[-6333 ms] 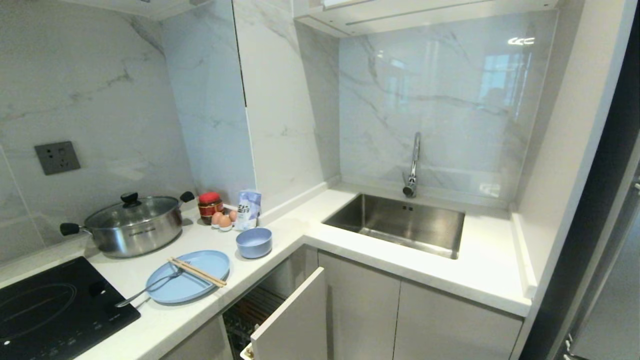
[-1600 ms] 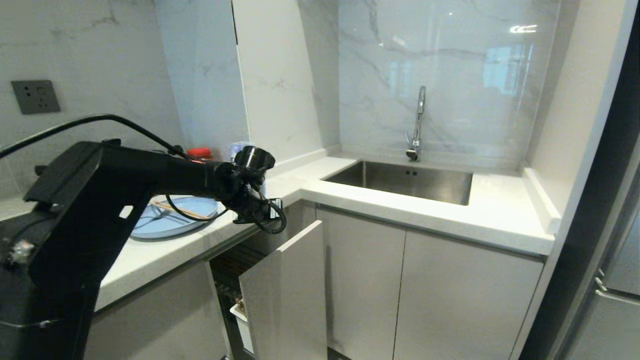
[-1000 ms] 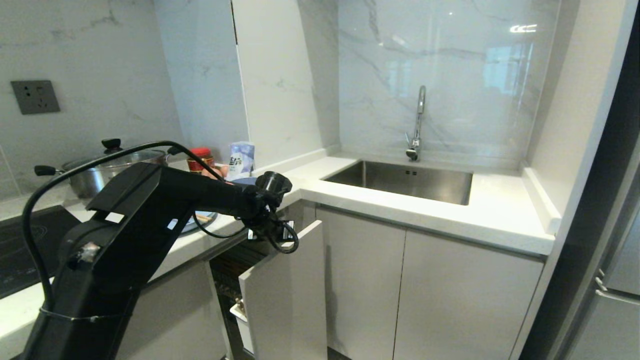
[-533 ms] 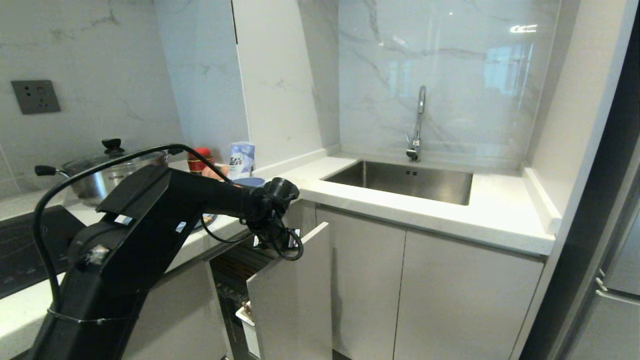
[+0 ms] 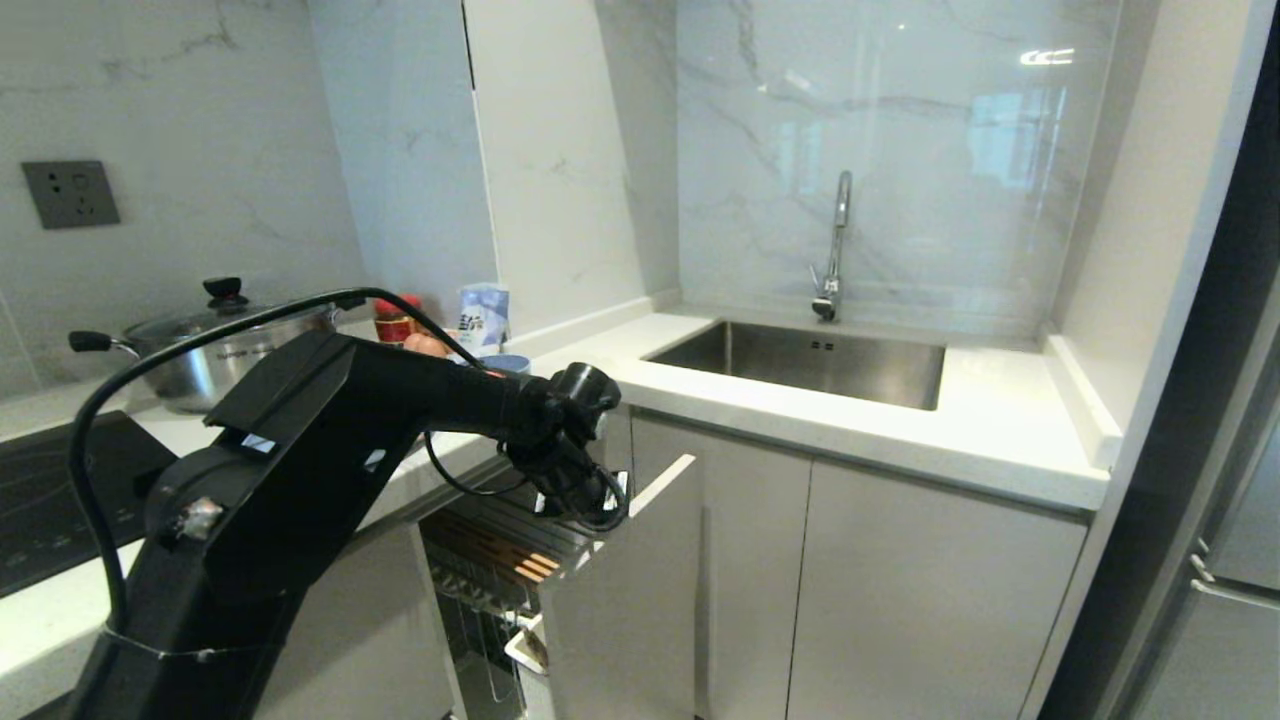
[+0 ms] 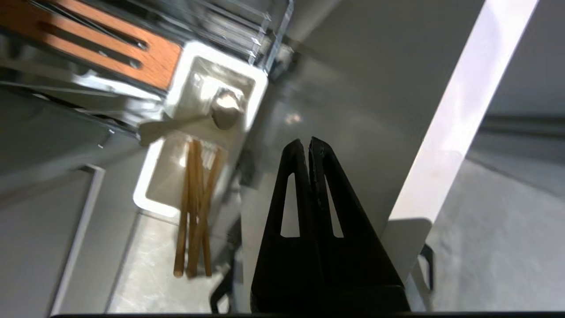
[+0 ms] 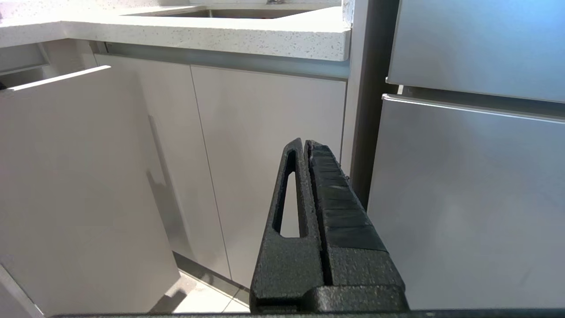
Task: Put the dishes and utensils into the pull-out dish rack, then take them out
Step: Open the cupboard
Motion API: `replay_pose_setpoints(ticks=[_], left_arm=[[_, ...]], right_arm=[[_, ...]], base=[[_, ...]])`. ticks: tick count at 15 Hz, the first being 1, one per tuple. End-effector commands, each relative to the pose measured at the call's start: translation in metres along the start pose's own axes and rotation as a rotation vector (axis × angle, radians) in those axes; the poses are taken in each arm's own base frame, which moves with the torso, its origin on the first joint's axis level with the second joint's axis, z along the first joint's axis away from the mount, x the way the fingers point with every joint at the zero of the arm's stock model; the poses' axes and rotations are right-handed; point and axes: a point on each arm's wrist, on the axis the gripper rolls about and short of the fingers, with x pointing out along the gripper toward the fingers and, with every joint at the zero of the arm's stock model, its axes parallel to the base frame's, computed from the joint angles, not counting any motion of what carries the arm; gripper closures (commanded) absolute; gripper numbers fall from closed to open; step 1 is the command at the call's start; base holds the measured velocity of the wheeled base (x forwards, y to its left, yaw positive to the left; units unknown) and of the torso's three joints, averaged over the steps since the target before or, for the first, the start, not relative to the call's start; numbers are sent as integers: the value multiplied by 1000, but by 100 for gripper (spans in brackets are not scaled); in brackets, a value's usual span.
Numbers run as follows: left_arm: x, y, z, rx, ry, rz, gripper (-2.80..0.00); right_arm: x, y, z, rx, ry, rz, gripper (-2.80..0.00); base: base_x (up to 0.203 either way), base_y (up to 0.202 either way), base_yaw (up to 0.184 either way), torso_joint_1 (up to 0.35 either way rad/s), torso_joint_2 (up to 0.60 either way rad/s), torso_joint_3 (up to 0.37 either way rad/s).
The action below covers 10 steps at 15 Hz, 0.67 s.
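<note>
The pull-out dish rack [image 5: 520, 560] stands partly drawn out under the counter, its wooden strip [image 5: 500, 548] and white front panel [image 5: 630, 610] showing. My left gripper [image 5: 592, 503] is shut and empty, hooked down behind the panel's top edge [image 6: 463, 110]. In the left wrist view its tips [image 6: 306, 142] lie against the panel's inner face, next to the white cutlery box [image 6: 148, 194]. That box holds several wooden sticks [image 6: 196, 207] and a metal spoon [image 6: 223, 108]. Only the rim of the blue bowl [image 5: 505, 362] shows. My left arm hides the plate and the utensils. My right gripper [image 7: 306, 142] is shut, parked low.
A steel pot [image 5: 215, 345], a red-lidded jar [image 5: 393, 320] and a packet [image 5: 481, 315] stand at the back of the counter. The sink [image 5: 810, 365] lies to the right. Cabinet doors [image 7: 265, 154] and a steel fridge [image 7: 476, 176] face the right gripper.
The rack has slid further out of the cabinet, with my shut left gripper moving along behind its front panel. The wooden strip and wire basket have come into sight.
</note>
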Motion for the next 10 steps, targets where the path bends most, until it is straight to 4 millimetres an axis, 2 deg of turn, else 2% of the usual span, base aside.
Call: replay_pose_setpoints(ticks=[1, 10], left_arm=[[-7, -5, -1, 7, 11, -37, 0], [-9, -38, -23, 31, 124, -186, 0]], right_arm=[[0, 0, 0, 0, 0, 0, 0], [0, 0, 0, 0, 0, 0, 0]], base=[[0, 0, 0, 0, 0, 0], [0, 0, 0, 0, 0, 0]])
